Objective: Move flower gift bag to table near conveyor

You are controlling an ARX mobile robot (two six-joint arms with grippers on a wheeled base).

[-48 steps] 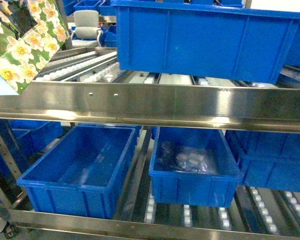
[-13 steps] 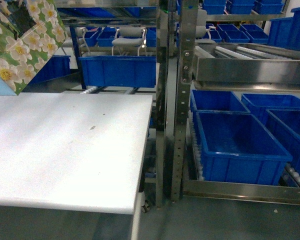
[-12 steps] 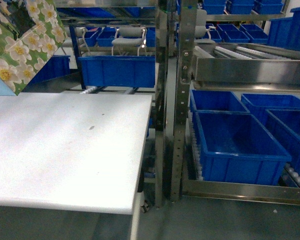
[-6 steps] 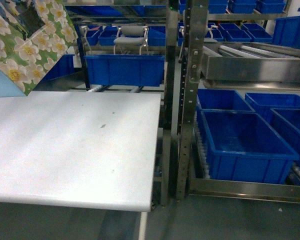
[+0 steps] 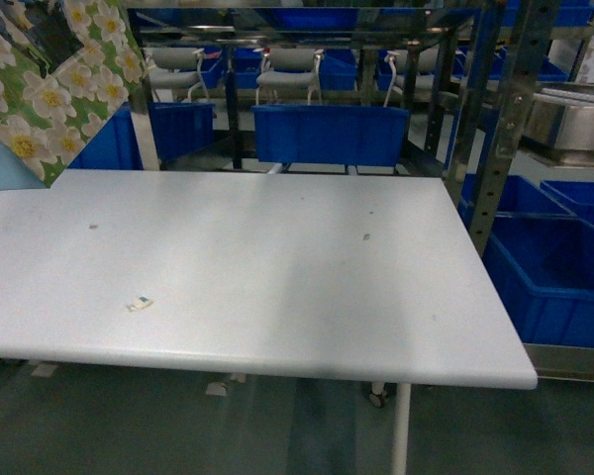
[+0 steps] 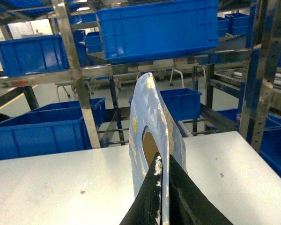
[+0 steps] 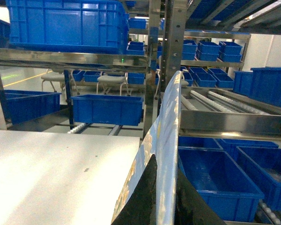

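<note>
1. In the head view the flower gift bag [image 5: 49, 84] is cut off by the top and left edges, so only its daisy-printed green panel and a strip of pale-blue side show, hanging tilted above the table's [image 5: 277, 267] far left corner.
2. Neither arm appears in the head view; each gripper shows only in its own wrist view, as two dark fingers rising from the bottom edge.
3. The left gripper [image 6: 166, 187] is clamped on a thin edge of the bag, whose pale-blue paper stands upright and edge-on, the cut-out handle hole just above the fingertips.
4. The right gripper [image 7: 166, 197] pinches the same paper bag [image 7: 166, 136], also seen edge-on, glossy and faintly floral; its full pattern is hard to make out.
5. The table is a flat matte white slab with rounded front edge, a few dark specks and a small scrap [image 5: 139, 304] near its front left.
6. The conveyor [image 7: 225, 110], shiny steel rails with white rollers, stands beyond the table's right edge, with blue plastic bins [image 7: 215, 183] beneath.
</note>
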